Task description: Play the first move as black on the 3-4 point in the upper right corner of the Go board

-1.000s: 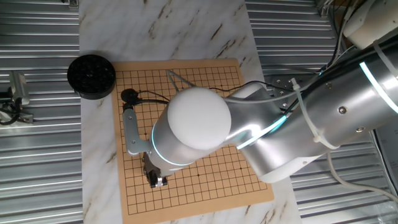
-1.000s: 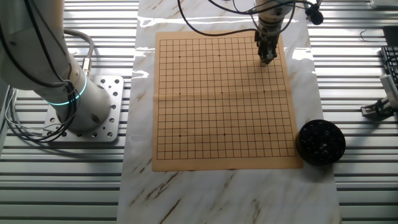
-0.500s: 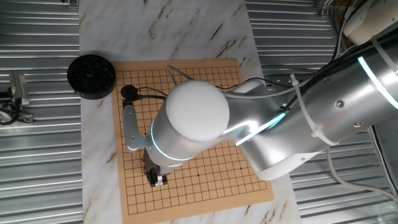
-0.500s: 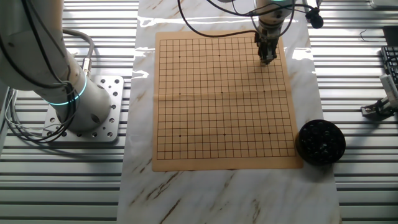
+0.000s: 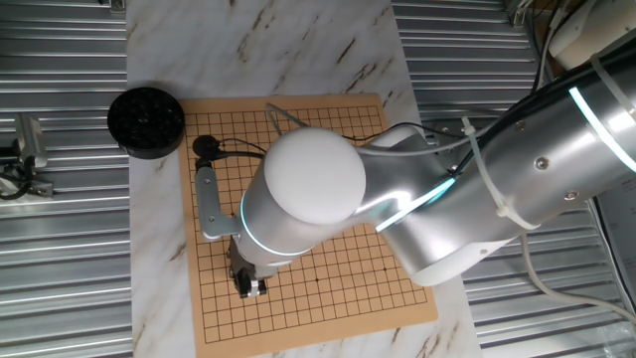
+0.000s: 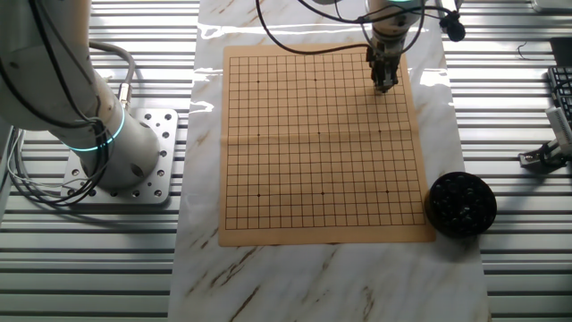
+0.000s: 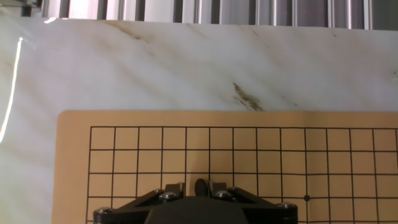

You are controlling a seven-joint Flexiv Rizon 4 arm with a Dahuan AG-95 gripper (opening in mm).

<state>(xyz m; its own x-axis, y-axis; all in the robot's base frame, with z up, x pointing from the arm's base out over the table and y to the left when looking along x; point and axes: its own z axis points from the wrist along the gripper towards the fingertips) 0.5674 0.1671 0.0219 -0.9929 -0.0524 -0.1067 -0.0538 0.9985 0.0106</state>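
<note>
The white marble-patterned tabletop (image 6: 322, 277) sits over ribbed metal slats, and the big silver robot arm (image 5: 477, 199) with its glowing teal ring reaches right across it, its white domed joint blocking a good chunk of one fixed view. Lying flat in the middle of the tabletop is the large square tan wooden Go board (image 6: 304, 152) with fine black grid lines and a few small black dots, its edges roughly parallel to the tabletop's edges. A round black ribbed bowl (image 6: 460, 203) stands on the tabletop just off one corner of the board, touching or nearly touching its edge. The two-finger gripper (image 6: 383, 82) is down low over the board, close to the corner at the far end of that same side, a few lines in from both edges. In the hand view the fingers (image 7: 217, 186) look closed in on a small dark round stone (image 7: 201, 185), with barely any gap showing, right above the grid near the board's edge
</note>
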